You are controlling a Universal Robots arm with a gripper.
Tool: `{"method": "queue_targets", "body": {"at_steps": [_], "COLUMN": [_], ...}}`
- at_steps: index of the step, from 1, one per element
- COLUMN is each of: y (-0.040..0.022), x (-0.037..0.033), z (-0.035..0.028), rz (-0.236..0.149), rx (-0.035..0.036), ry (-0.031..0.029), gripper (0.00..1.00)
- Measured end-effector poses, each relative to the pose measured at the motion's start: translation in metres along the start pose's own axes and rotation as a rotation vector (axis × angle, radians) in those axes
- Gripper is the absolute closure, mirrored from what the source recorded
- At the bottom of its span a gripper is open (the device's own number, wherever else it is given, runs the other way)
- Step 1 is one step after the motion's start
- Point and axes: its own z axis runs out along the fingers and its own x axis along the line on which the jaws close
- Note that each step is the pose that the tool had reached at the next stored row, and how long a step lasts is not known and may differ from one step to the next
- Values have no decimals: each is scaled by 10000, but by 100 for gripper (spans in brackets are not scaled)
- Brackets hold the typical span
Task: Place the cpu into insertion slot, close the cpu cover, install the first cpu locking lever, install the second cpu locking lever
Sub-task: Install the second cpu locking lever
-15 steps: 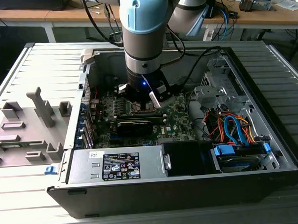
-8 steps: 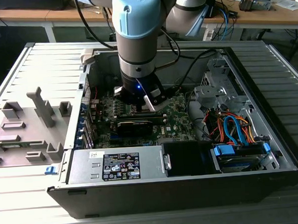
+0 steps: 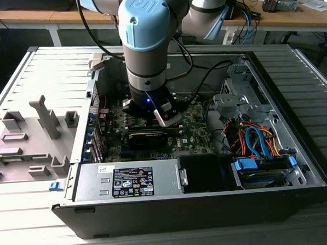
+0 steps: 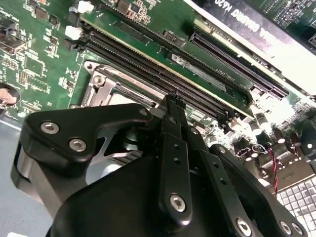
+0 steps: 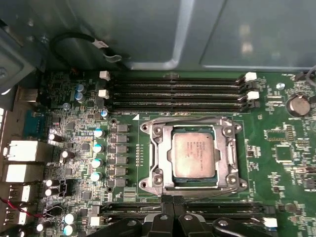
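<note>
In the exterior view, we see the robot arm reaching down into an open computer case, its black gripper low over the green circuit board. The case lies on a ribbed grey counter.

In the second wrist view, the gripper has its fingers pressed together, the tip just at the edge of the insertion slot — we cannot tell whether it touches. Long black memory slots run beside it.

In the first wrist view, the cpu sits flat inside the insertion slot, framed by the cpu cover, which lies down over it. The gripper tip stands at the slot's near edge — a thin wire lever runs along that same side.
</note>
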Motion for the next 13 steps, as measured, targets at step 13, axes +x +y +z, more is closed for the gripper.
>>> {"method": "queue_targets", "body": {"at_steps": [13], "y": [-12], "x": [99], "z": [111], "rz": [14], "rx": [15], "ry": [213], "gripper": [89]}}
